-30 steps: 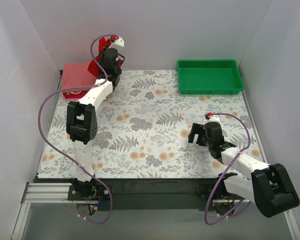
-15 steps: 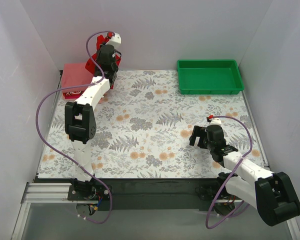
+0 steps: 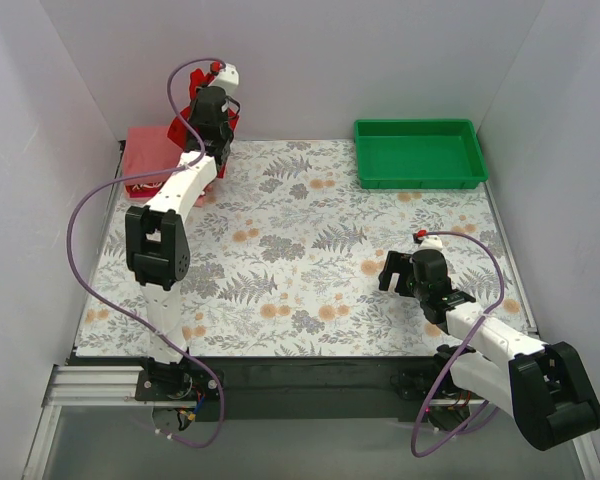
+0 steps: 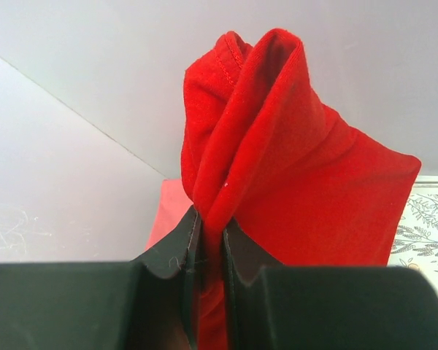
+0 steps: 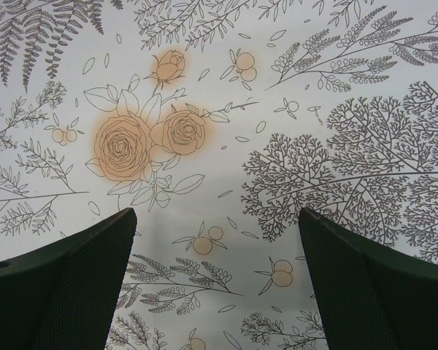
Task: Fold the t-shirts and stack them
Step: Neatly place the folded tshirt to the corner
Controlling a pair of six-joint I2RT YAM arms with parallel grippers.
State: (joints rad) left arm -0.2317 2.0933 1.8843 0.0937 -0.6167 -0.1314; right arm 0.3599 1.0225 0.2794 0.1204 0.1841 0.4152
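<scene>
My left gripper (image 4: 210, 240) is shut on a bunched fold of the bright red t-shirt (image 4: 277, 160) and holds it up at the far left, by the back wall (image 3: 195, 112). Under and left of it lies a stack of folded shirts, the top one salmon-pink (image 3: 152, 152), with a patterned edge showing lower down (image 3: 145, 187). The salmon-pink shirt shows behind the red cloth in the left wrist view (image 4: 168, 211). My right gripper (image 5: 217, 277) is open and empty, low over the floral cloth at the near right (image 3: 392, 270).
A green plastic tray (image 3: 418, 153) stands at the far right. The floral tablecloth (image 3: 300, 250) covers the table. White walls close in the left, back and right sides.
My left gripper has kept the red t-shirt held up by the stack, almost in place. My right arm has drawn slightly toward the near edge, then held still.
</scene>
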